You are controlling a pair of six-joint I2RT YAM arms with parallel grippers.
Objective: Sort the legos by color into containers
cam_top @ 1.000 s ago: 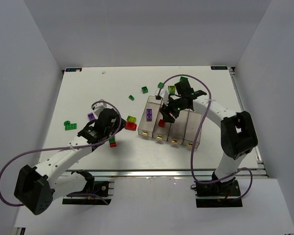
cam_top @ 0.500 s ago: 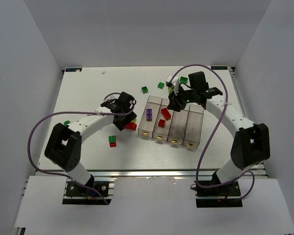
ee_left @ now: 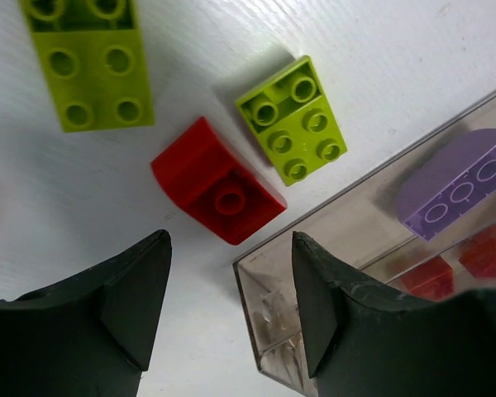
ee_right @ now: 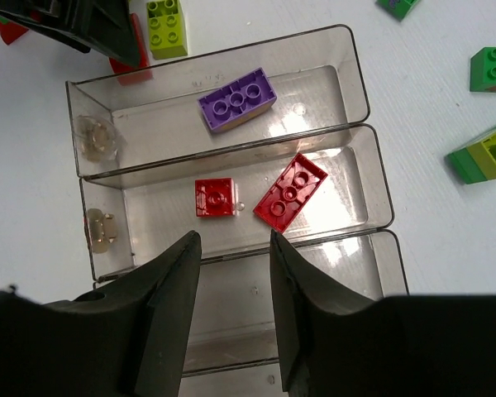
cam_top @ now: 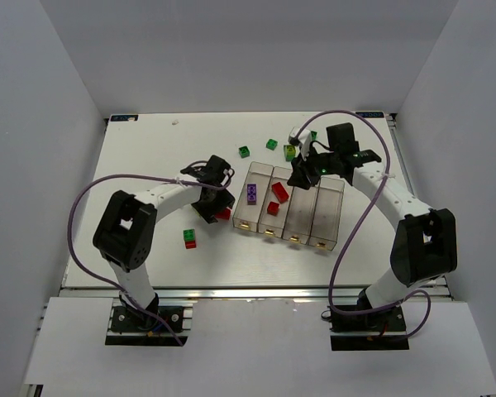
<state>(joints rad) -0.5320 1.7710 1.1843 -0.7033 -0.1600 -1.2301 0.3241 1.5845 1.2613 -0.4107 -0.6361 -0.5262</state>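
The four joined containers [cam_top: 326, 213] sit mid-frame on the white table [cam_top: 149, 149] in the overhead view. The right gripper [ee_right: 230, 244] hangs spread and empty above the two middle bins. The left gripper [ee_left: 229, 248], also spread and empty, is low at the leftmost bin's corner, with a single-stud red brick [ee_left: 219, 192] just ahead of its tips. The leftmost bin holds a purple brick [ee_right: 236, 99], the next two red bricks [ee_right: 290, 192]. Two yellow-green bricks [ee_left: 297, 120] lie close beyond the loose red one. Green bricks [cam_top: 244, 151] lie scattered upper centre.

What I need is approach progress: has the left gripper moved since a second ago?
Yes. The left gripper moved right in the top view, away from the red-green stack and next to the containers.
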